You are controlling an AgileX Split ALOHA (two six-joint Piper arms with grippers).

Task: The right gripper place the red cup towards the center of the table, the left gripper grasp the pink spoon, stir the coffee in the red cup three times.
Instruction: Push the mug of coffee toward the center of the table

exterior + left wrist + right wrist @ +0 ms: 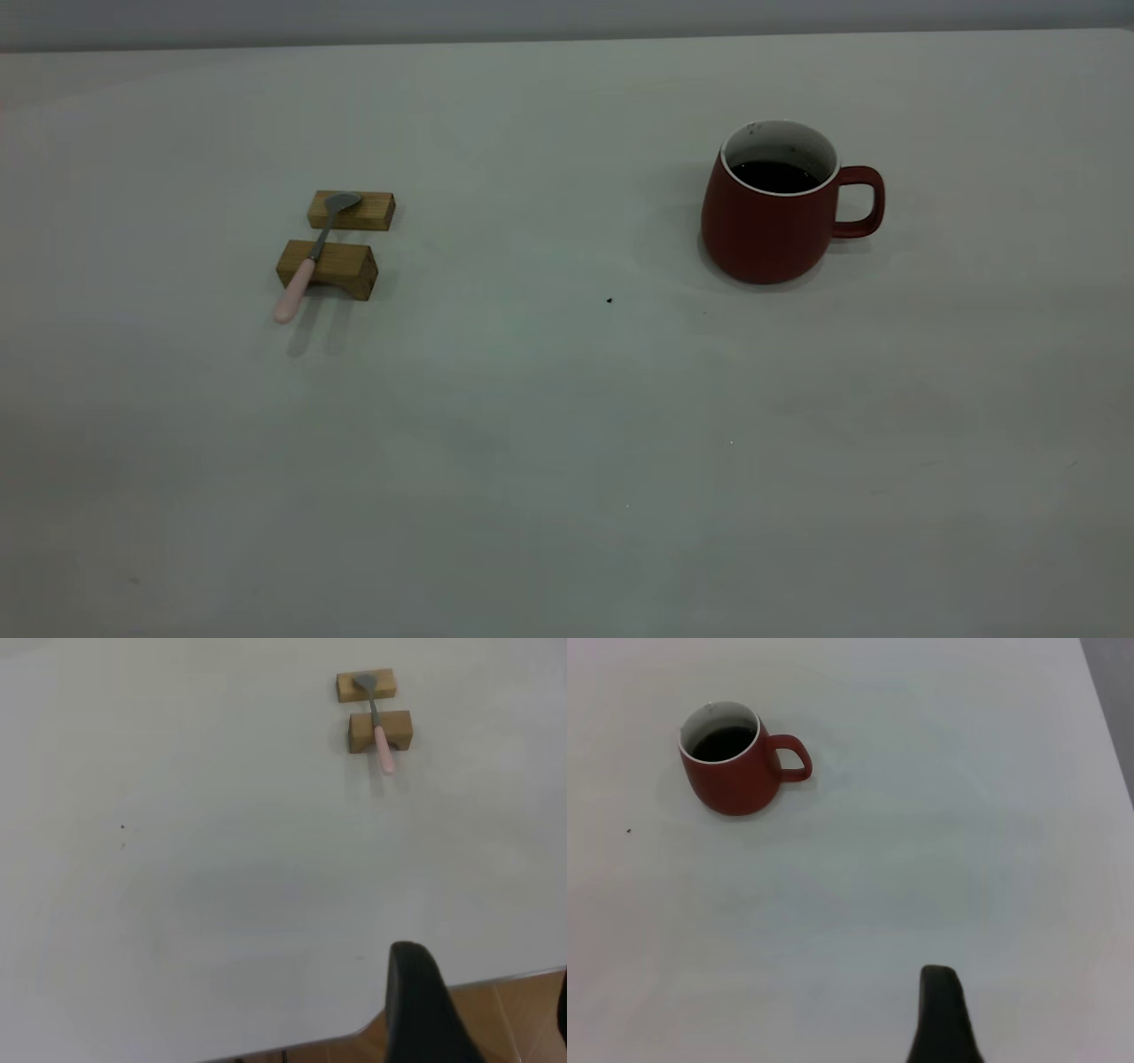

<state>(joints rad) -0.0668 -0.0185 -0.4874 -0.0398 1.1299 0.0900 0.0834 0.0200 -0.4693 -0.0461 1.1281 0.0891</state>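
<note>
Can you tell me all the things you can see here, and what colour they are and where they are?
red cup: one, dark red with a white inside, standing upright on the right part of the table, handle pointing right.
coffee: one dark brown-black pool, inside the red cup.
pink spoon: one, pale pink handle and grey metal bowl, lying across the two wooden blocks on the left part of the table.
wooden blocks: two, tan, side by side under the spoon.
table: one, pale grey-white, under everything.
left hand: one black finger visible at the table's near edge, far from the spoon.
right hand: one dark finger visible, far from the cup.
</note>
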